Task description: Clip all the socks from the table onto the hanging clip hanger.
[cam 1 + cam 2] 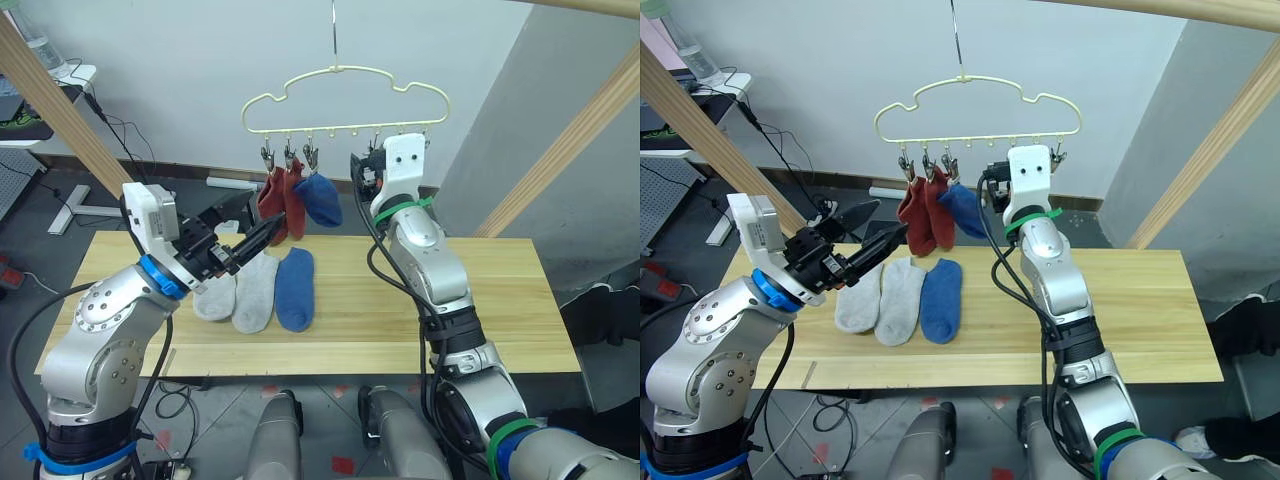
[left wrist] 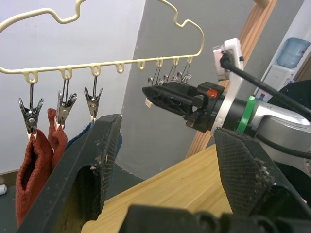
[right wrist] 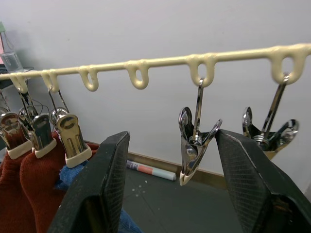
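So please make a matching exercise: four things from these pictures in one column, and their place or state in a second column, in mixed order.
Things:
1. rust red socks
2. grey socks
3. left gripper
4. right gripper

Places or states:
a. lying on the table
b. open, by an empty clip
c. clipped on the clip hanger
d. open, near the hanging socks

Pairs: 1-c, 2-a, 3-d, 4-b
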